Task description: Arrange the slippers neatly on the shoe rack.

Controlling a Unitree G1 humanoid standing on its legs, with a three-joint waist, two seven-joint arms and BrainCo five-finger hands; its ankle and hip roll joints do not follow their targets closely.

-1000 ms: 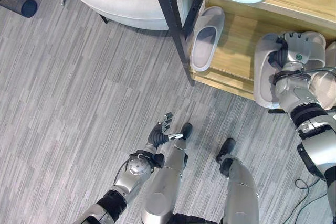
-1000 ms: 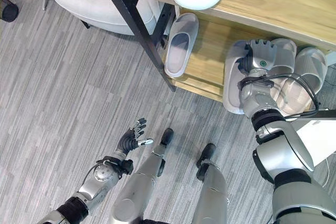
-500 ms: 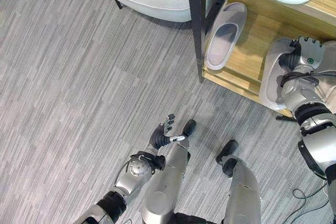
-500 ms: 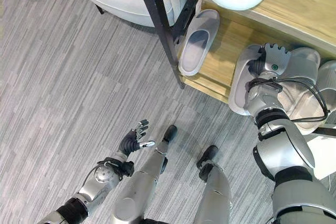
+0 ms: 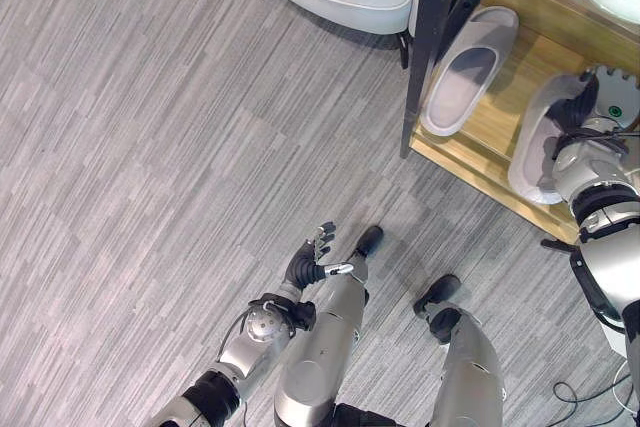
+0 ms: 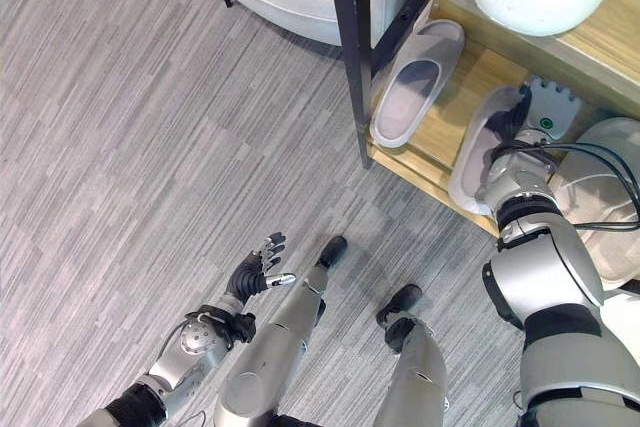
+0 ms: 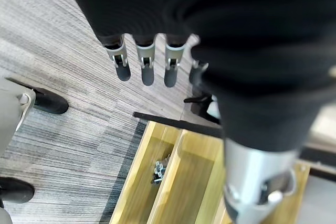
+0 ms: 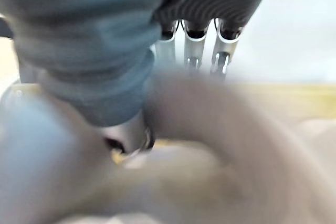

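The right hand (image 6: 538, 119) rests on a grey slipper (image 6: 478, 152) at the front edge of the shoe rack's (image 6: 440, 162) lower shelf, probably to push it in straight. Its fingers lie over the upper; whether they curl cannot be told. Another slipper (image 6: 415, 82) lies near the rack's black post (image 6: 350, 37). The left hand (image 6: 252, 272) hangs relaxed, fingers loosely spread.

silver-grey jointed arms, dark ribbed wrist covers, left hand (image 5: 308, 264) had silver fingers with dark tips, right hand (image 5: 603, 107) bore a round green mark on its back
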